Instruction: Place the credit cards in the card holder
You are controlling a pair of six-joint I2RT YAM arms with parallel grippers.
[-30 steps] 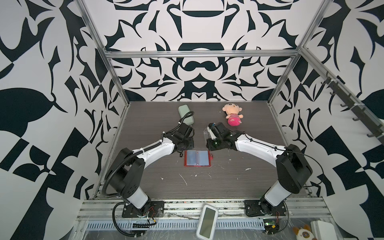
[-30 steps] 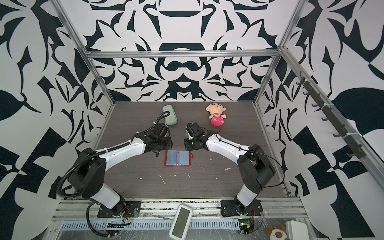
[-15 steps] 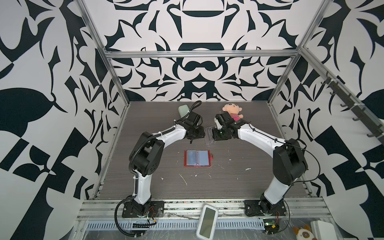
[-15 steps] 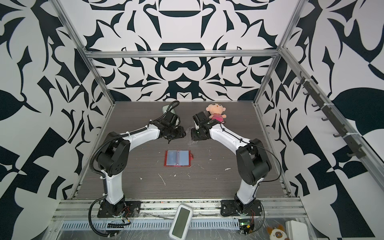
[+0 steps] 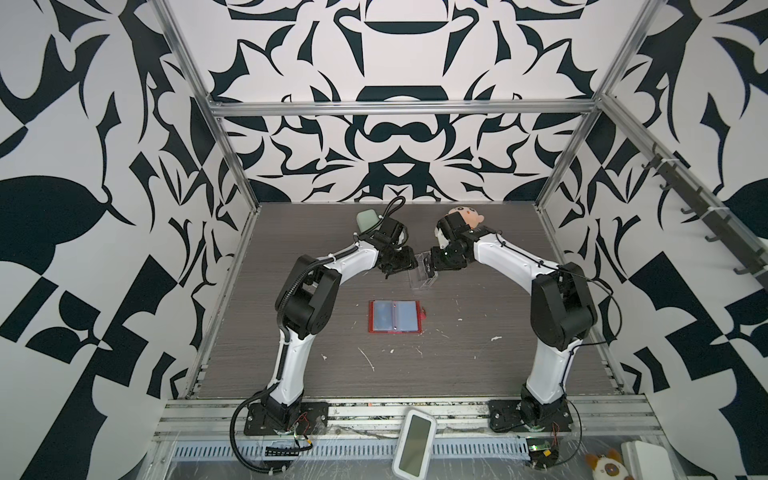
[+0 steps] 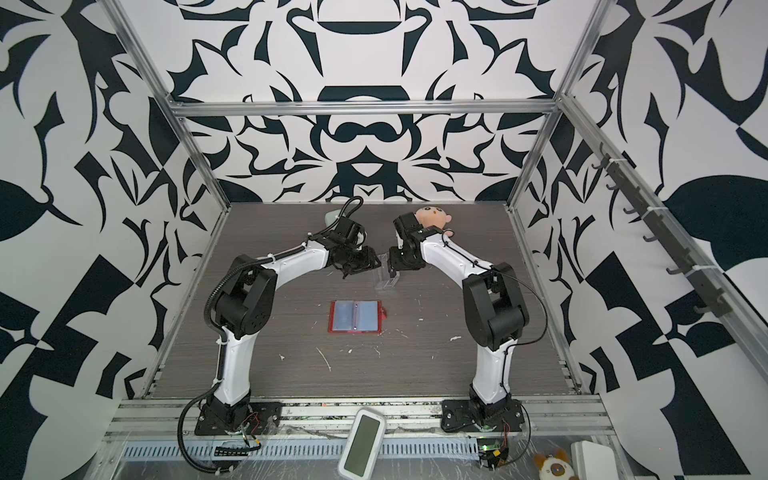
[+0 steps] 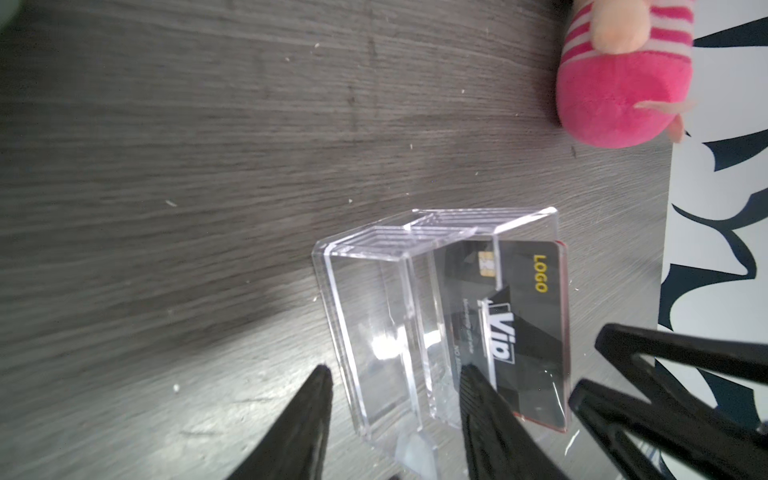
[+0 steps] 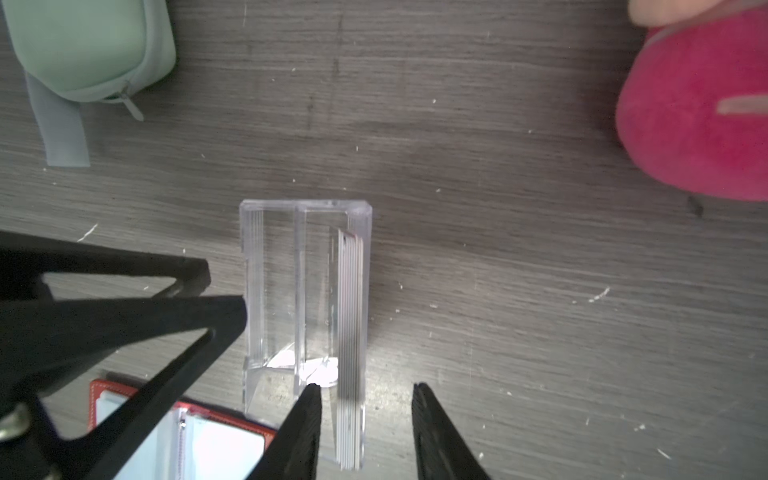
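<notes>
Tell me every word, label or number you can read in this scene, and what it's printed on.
"LOGO": yellow letters on the black card standing in the clear acrylic box.
"Vip": white letters on the same card.
Fine print beside "Vip": too small and blurred to read.
The card holder, plush doll and green case show no readable text.

Both arms [image 5: 291, 365] are white-shelled with black joints [image 5: 309, 299], cables [image 5: 232, 426] and tapering fingers [image 7: 299, 428].
</notes>
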